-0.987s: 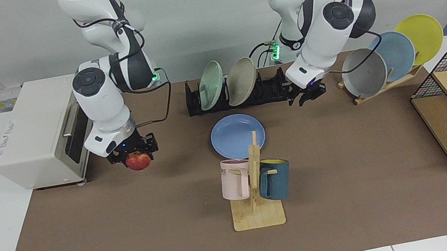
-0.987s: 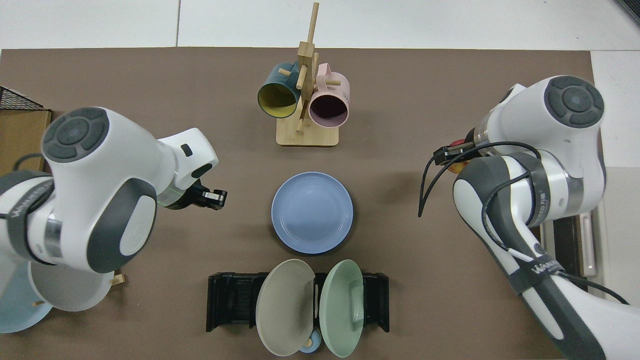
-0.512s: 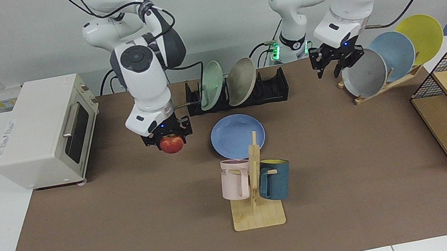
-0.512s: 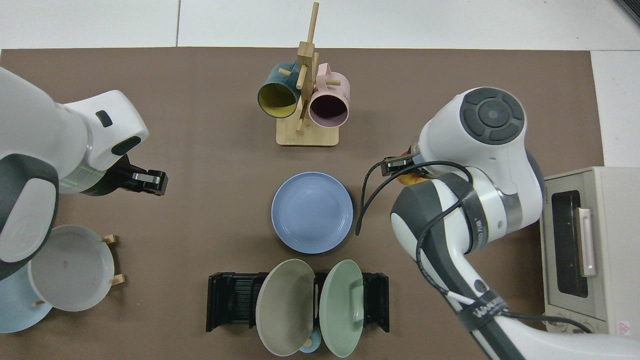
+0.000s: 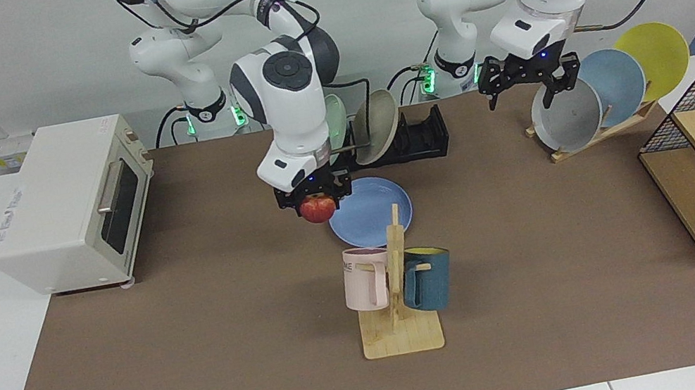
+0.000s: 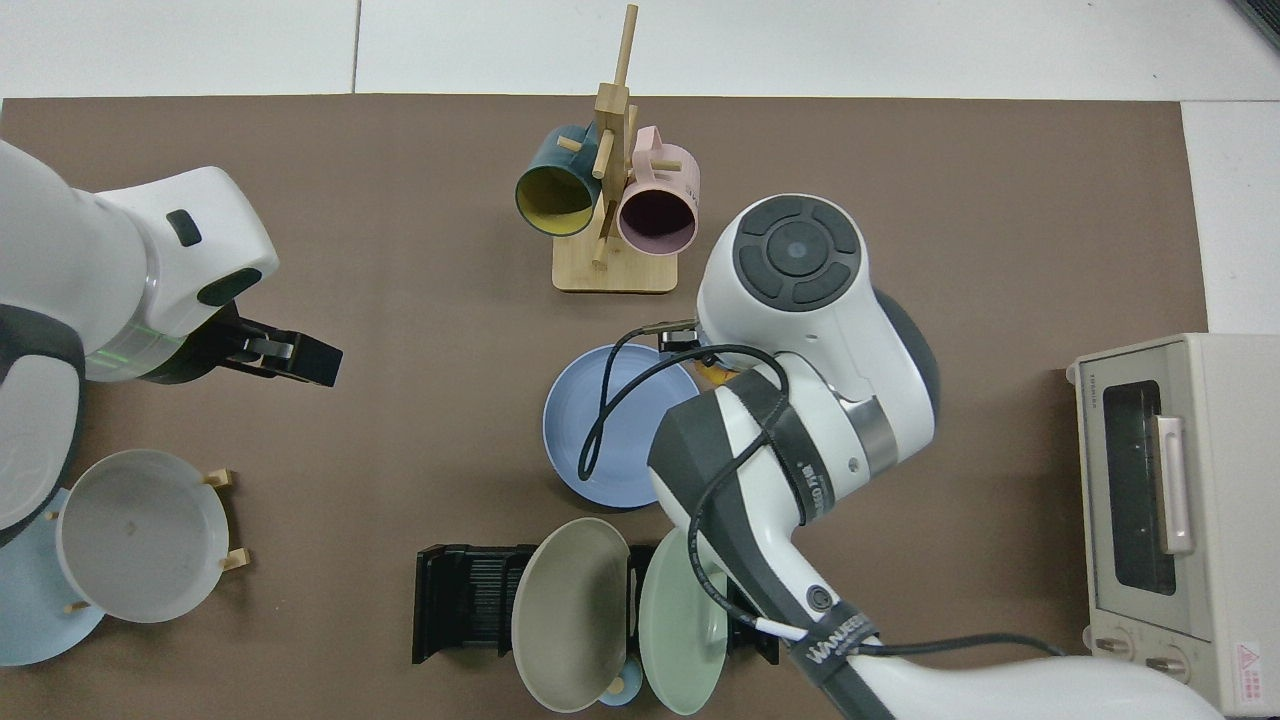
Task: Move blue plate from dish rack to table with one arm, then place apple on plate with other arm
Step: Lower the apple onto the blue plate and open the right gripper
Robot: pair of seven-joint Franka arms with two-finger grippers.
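Brown-matted table (image 5: 205, 363) carries the round periwinkle-blue plate (image 5: 379, 214) flat, and at its nine o'clock rim the right gripper (image 5: 316, 202) pinches the small, firm, roll-prone red apple (image 5: 317, 209) by its sides, while the left gripper (image 5: 531, 80), fingers spread empty, waits near the grey plate (image 5: 566, 117).

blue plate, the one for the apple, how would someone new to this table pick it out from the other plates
Start at the black dish rack at the back middle of the brown table. Just in front of it, between that rack and the wooden mug tree, the blue plate lies flat on the mat. Every other plate stands propped in a rack; this periwinkle one alone lies flat, with the right pincer holding the apple at its edge.
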